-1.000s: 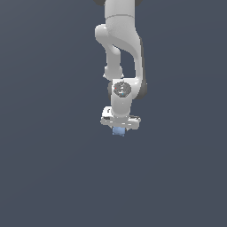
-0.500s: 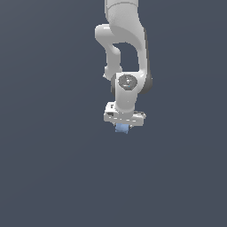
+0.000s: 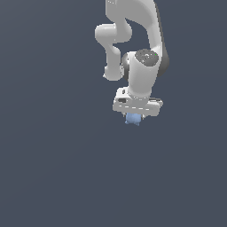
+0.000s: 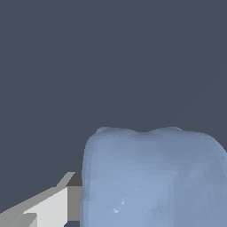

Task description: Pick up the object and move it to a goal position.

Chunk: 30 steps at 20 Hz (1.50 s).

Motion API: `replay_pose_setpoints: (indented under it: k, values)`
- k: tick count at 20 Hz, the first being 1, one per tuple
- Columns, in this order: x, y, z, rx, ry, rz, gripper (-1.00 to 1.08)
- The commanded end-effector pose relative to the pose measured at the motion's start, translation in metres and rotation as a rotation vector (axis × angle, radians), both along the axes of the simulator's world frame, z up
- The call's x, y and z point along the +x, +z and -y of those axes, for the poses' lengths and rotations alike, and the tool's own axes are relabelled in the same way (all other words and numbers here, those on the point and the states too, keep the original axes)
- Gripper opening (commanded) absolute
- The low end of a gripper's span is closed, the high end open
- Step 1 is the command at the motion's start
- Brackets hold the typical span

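Under the wrist, at about 3 o'clock from the centre of the exterior view, you find the whole of the action.

Arm: the white Panda arm (image 3: 141, 53) enters at 12 o'clock and folds down to a point just above the frame's centre, its hand pointing straight down.

Gripper: the gripper (image 3: 133, 118) hangs below the broad white hand body; you see its fingers only as short stubs, mostly hidden by the object.

Object: the light-blue object (image 3: 133, 119) sits directly beneath the hand body, between the fingers, narrower than the hand. In the wrist view you see it (image 4: 155, 177) close up, lumpy and rounded, filling the quarter towards 5 o'clock.

Finger: one white finger (image 4: 48, 206) with a dark pad lies flush against the object's side in the wrist view.

Grip state: the fingers are closed onto the object.

Surroundings: you see only a plain dark grey-blue background (image 3: 53, 168) around the arm.
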<state>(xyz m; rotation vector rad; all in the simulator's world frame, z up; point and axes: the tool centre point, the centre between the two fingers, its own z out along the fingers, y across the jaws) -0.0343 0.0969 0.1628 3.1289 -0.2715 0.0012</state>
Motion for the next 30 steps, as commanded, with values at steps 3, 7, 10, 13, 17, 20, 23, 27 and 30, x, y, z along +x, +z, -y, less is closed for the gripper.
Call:
replay_pose_setpoints:
  k: [3,7,10,13,17,20,23,27,30]
  values:
    - [0.002,0.049,-0.026,0.0,0.0,0.0,-1.0]
    - [0.004,0.092,-0.048,0.0,0.0,0.0,-1.0]
    - [0.007,0.122,-0.064,0.0,0.0,0.0,-1.0]
    - [0.009,0.148,-0.078,0.0,0.0,0.0,-1.0]
    - [0.012,0.175,-0.093,0.0,0.0,0.0,-1.0]
    - [0.014,0.189,-0.101,0.0,0.0,0.0,-1.0]
    - [0.015,0.199,-0.107,0.0,0.0,0.0,-1.0]
    - [0.017,0.207,-0.111,0.001,0.0,-0.001,-1.0]
    - [0.017,0.208,-0.112,0.001,0.0,-0.001,-1.0]
